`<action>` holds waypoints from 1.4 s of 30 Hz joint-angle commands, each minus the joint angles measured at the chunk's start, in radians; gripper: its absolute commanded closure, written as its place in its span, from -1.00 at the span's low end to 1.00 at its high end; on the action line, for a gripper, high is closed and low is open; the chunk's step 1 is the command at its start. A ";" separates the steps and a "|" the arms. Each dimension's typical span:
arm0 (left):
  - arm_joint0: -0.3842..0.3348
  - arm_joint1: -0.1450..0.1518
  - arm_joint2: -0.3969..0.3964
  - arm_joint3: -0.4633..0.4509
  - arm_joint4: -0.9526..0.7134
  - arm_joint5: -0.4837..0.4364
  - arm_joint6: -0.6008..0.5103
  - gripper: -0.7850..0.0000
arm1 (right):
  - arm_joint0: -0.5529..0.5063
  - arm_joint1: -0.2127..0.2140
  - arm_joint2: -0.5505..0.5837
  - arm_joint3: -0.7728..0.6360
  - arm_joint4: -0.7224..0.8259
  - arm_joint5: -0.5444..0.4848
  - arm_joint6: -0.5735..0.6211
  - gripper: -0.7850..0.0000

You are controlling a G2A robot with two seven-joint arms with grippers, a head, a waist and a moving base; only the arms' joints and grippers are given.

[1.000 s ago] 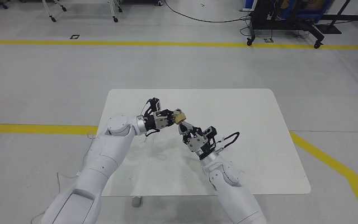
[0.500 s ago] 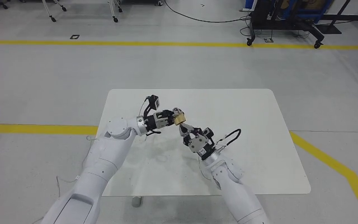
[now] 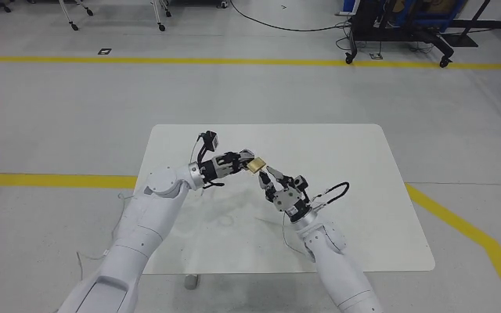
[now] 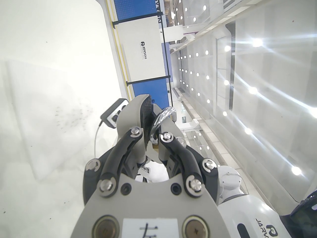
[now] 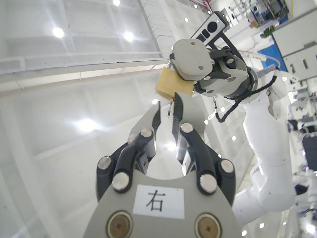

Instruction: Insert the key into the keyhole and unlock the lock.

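Black-padded right gripper (image 5: pixel 168 99): fingers a little apart, with the small key (image 5: pixel 170 107) between them; I cannot tell whether either pad touches it.
Key: sticks out from the underside of the lock (image 5: pixel 171 84).
Lock: brass, clamped in the left gripper (image 4: pixel 157 113) and held in the air above the white table (image 3: pixel 352 156); its silver shackle (image 4: pixel 164 115) pokes out between the fingers.
Grippers: nearly tip to tip over the table's middle.

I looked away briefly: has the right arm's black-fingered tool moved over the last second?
Yes. Seen from above, the right arm's black-fingered tool has slid toward the right edge of the white rectangular table, close by the small brass padlock.
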 commanded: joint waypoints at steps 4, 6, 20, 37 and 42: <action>0.012 0.008 0.005 -0.030 0.122 0.024 0.105 1.00 | -0.102 0.019 0.067 -0.125 -0.109 -0.077 -0.051 -1.00; 0.018 0.006 0.036 -0.059 0.209 0.076 0.160 1.00 | -0.163 0.028 0.123 -0.194 -0.129 -0.103 -0.091 -1.00; -0.192 -0.106 0.429 0.029 0.558 0.435 0.042 1.00 | -0.402 0.047 0.311 -0.441 -0.185 -0.227 -0.230 -1.00; -0.206 -0.107 0.297 0.026 0.429 0.303 0.121 -1.00 | -0.357 0.045 0.320 -0.452 -0.118 -0.222 -0.287 -1.00; -0.076 -0.028 0.118 -0.260 0.580 0.197 0.258 -1.00 | -0.336 0.048 0.394 -0.492 0.008 -0.278 -0.205 -1.00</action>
